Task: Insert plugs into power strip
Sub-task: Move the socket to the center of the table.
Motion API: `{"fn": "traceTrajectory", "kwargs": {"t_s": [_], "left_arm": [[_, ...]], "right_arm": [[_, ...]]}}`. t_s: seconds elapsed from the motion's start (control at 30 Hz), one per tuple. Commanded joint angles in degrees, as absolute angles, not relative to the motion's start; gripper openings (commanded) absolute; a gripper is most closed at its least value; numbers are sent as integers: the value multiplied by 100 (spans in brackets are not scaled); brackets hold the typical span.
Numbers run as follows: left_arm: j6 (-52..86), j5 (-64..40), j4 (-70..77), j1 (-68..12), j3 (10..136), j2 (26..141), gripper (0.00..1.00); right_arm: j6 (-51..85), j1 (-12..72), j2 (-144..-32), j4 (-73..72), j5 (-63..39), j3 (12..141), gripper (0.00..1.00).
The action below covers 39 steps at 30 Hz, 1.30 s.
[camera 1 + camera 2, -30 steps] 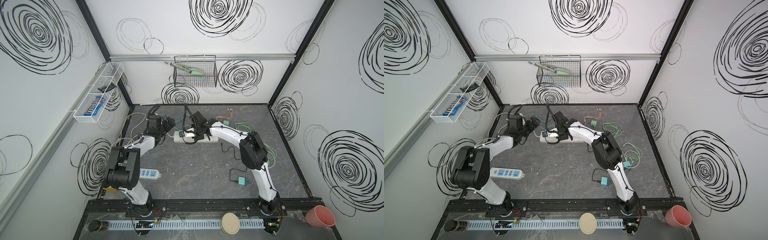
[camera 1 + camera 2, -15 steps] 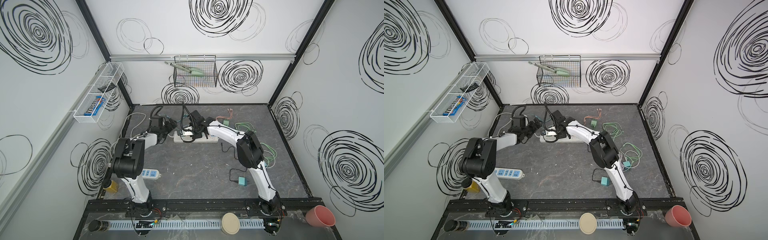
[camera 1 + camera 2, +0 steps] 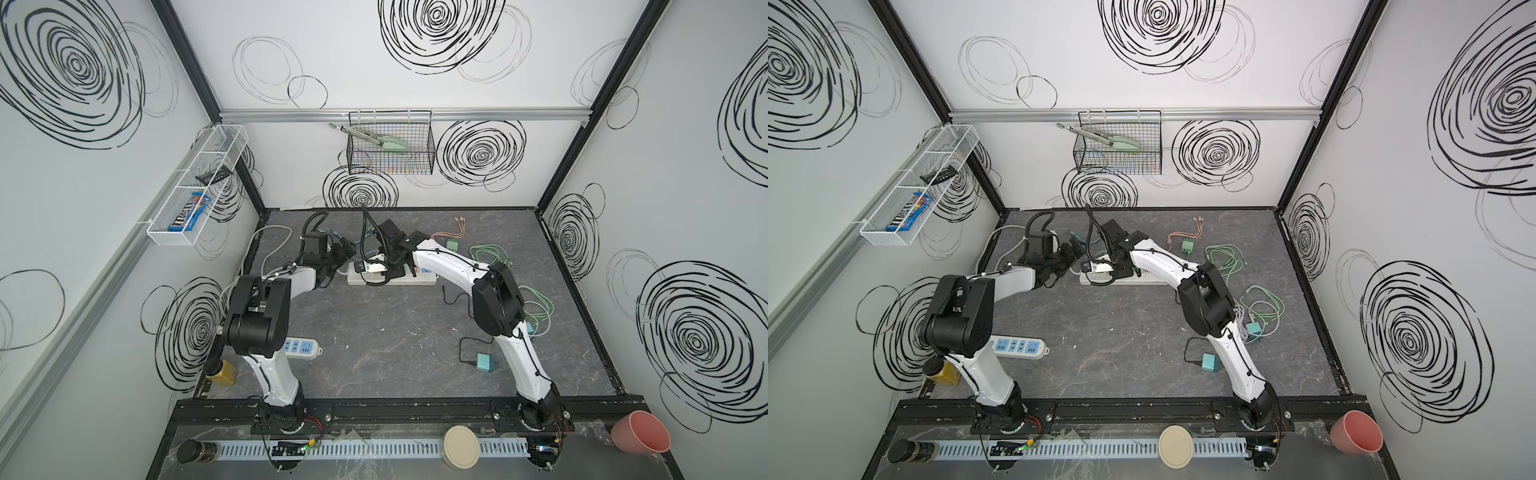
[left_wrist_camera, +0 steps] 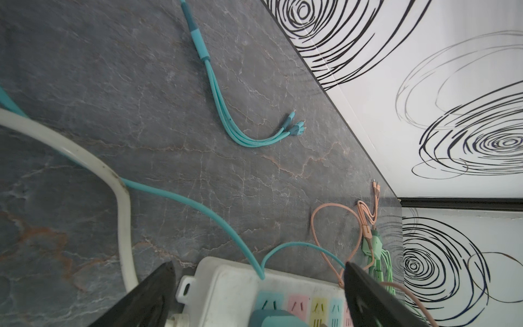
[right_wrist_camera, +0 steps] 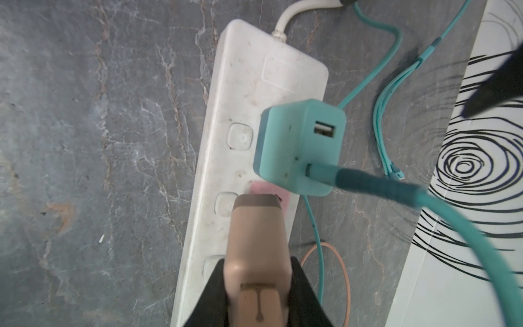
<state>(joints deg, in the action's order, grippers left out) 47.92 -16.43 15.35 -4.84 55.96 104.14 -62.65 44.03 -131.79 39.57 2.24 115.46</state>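
We see the grey marbled table (image 3: 395,332) first, with the left arm (image 3: 257,307) and the right arm (image 3: 494,303) both reaching to its back half. There the white power strip (image 3: 424,277) lies flat, its thick white cord running off toward the left wall. A second strip with blue sockets (image 3: 301,348) lies near the left arm's base. In both top views the two wrists meet over the white strip's cord end. The left gripper (image 4: 257,267) hangs just above that end with its jaws spread wide and nothing held between them. We cannot tell whether either finger touches the strip. The right gripper (image 5: 257,283) is closed snugly on the pink plug (image 5: 257,240), a dusty pink cube gripped by its two sides. Its front end is down against the strip at the pink socket. Its prongs are hidden, so we cannot tell how far in it sits. Just beside it, in the socket nearest the cord, the teal plug (image 5: 300,147) stands seated on the strip, with a teal cable leaving its outer face. Elsewhere on the table, a loose teal plug (image 3: 484,362) lies near the right arm's base. The mint green plug (image 3: 452,245) rests behind the strip among pink and green cables.
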Motion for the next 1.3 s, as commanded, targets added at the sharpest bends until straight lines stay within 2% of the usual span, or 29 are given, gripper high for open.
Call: {"fn": "traceTrajectory", "kwargs": {"t_s": [0.0,0.17,0.37,0.6,0.77,0.97,1.27], "left_arm": [[4790,-1652,1653,-545,5660,10534,96],[4816,-1704,1679,-567,5651,10591,96],[4860,-1793,1722,-800,5572,10566,96],[5036,-1933,1924,-1027,5210,10474,96],[5045,-1948,1877,-1282,4944,10131,96],[5081,-1784,1821,-1571,4514,9628,96],[4738,-1772,1576,-1242,4492,9652,96]], "right_arm": [[-6179,4434,-13567,4505,469,11703,0],[-6173,4412,-13594,4517,637,11800,0],[-5880,4418,-14143,4827,870,12108,0],[-5833,4358,-13970,5834,-189,12182,0],[-5684,4289,-13570,6211,-312,11694,0],[-5524,4199,-13061,6142,-26,10938,0],[-5836,4333,-13091,5811,681,10841,0]]}}
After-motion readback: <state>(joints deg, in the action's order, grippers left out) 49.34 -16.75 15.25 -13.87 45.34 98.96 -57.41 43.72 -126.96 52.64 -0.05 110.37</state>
